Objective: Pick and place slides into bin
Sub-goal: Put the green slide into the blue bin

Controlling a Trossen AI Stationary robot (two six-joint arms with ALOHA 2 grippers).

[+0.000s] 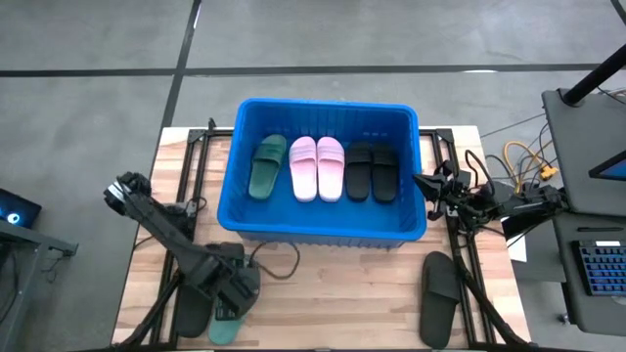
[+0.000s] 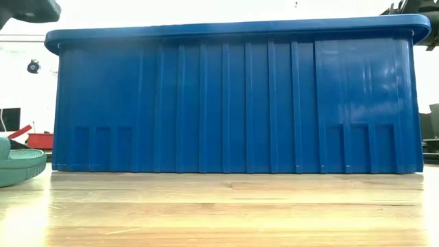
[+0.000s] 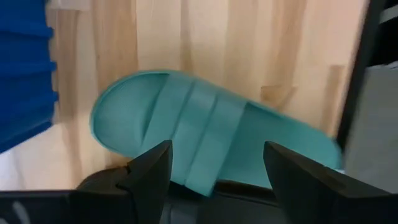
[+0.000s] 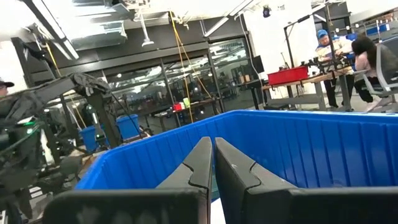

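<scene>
My left fingers (image 3: 149, 171) part open, hovering over teal-green slide (image 3: 205, 134) on table near front-left corner, beside black slide (image 1: 193, 315). Step in hand: reach, nothing held. Next: lower, straddle strap, close. Right gripper (image 4: 213, 163) pinched closed, empty, waiting at bin (image 1: 323, 231) right rim. Five slides lie in bin.

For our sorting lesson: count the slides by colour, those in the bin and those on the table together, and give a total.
Black slides: 4
Green slides: 2
Pink slides: 2
Total: 8
</scene>
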